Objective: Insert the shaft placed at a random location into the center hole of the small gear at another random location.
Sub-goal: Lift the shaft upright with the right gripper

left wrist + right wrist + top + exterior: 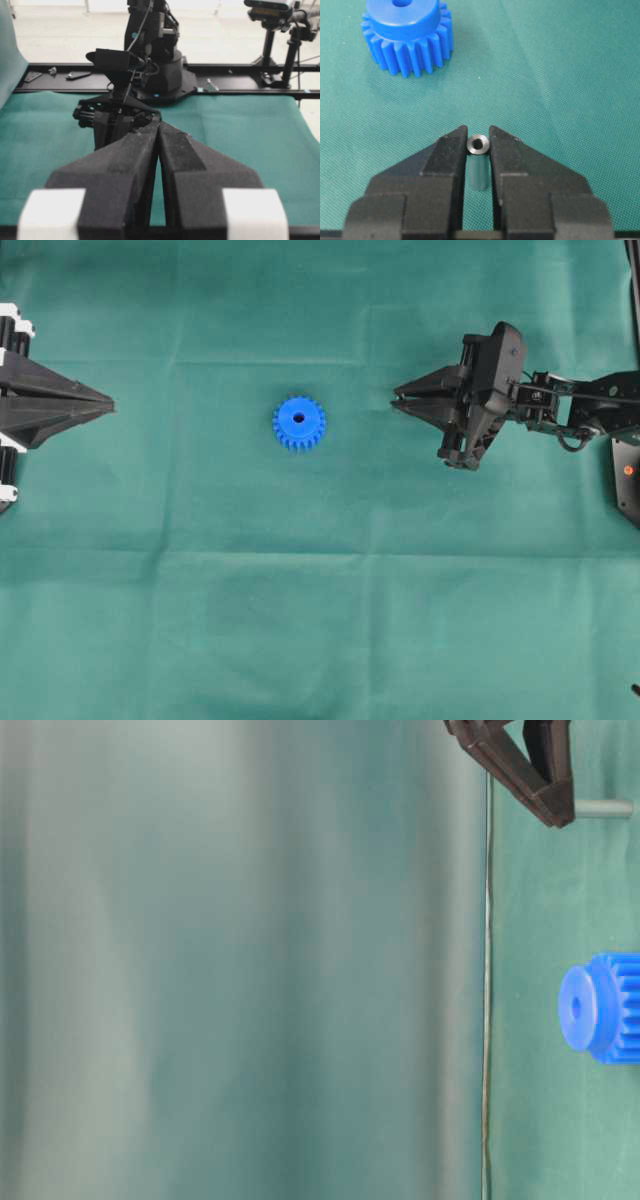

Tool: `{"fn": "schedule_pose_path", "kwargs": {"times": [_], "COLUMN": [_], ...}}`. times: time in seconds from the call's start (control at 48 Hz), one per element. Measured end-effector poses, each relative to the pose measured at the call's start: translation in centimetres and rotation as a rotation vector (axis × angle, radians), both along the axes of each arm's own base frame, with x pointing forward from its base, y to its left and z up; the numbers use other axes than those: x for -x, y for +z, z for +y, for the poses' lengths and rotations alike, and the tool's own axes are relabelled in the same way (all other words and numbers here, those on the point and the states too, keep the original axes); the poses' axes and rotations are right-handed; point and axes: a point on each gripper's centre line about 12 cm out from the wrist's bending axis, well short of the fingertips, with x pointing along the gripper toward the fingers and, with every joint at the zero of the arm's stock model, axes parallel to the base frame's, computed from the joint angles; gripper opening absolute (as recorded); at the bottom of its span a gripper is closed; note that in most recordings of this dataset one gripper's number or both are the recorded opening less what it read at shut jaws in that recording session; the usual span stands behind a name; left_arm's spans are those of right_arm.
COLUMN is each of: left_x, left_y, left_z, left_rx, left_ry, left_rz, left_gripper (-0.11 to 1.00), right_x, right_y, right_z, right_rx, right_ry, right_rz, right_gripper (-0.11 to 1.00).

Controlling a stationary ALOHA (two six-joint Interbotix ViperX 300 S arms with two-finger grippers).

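Note:
The small gear (298, 423), bright blue, lies flat on the green cloth with its center hole (298, 417) facing up. It also shows in the right wrist view as the gear (407, 37) ahead and to the left of the jaws, and low at the right in the table-level view as the gear (600, 1007). The shaft (478, 144), a short grey pin, stands upright between the pads of my right gripper (478, 136), which is shut on it. Right of the gear in the overhead view is the right gripper (397, 398). At the left edge the left gripper (108, 400) is shut and empty.
Green cloth (320, 620) covers the whole table. The right arm (135, 75) and its base rise at the far end in the left wrist view. A camera stand (272, 30) sits behind the table's rail.

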Motion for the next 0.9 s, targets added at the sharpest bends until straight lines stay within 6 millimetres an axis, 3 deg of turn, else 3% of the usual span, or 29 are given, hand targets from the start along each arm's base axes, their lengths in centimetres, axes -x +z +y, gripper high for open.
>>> {"fn": "schedule_pose_path", "kwargs": {"times": [0.229, 0.625, 0.895], "left_x": [0.0, 0.0, 0.0], "left_y": [-0.2, -0.2, -0.2], "left_z": [0.0, 0.0, 0.0], "left_rx": [0.000, 0.001, 0.003], "left_ry": [0.000, 0.000, 0.000], "left_rz": [0.014, 0.017, 0.018], "left_gripper": [0.00, 0.00, 0.00], "right_x": [0.0, 0.1, 0.1], "right_y": [0.6, 6.5, 6.6], "right_z": [0.0, 0.2, 0.2], "right_rx": [0.003, -0.007, -0.008], "right_ry": [0.001, 0.012, 0.015], "right_rz": [-0.012, -0.033, -0.015], "right_gripper": [0.13, 0.13, 0.13]}}
